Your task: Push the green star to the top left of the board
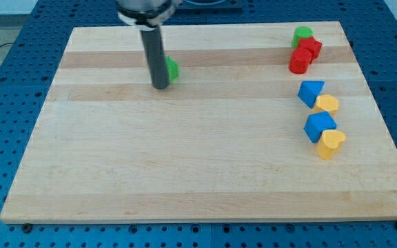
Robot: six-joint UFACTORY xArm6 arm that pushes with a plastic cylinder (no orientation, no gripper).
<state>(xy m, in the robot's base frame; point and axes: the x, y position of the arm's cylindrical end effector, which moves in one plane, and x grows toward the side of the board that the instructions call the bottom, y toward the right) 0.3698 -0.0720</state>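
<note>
My tip (pixel 160 87) rests on the counter (pixel 185 172) in its upper left part, touching the green star (pixel 172 69), which peeks out on the rod's right; there are no jaws here, only the rod; far to the view's right sit a green block (pixel 302 33), two red blocks (pixel 304 55), two blue blocks (pixel 314 109) and two yellow blocks (pixel 329 124).

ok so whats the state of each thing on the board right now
my tip: down on the board, at the green star's left side
green star: mostly hidden behind the rod, upper middle-left of board
green cylinder: top right, against the red blocks
red blocks: two, touching each other
blue blocks: two, each beside a yellow one
yellow blocks: two, right side
board: flat
</note>
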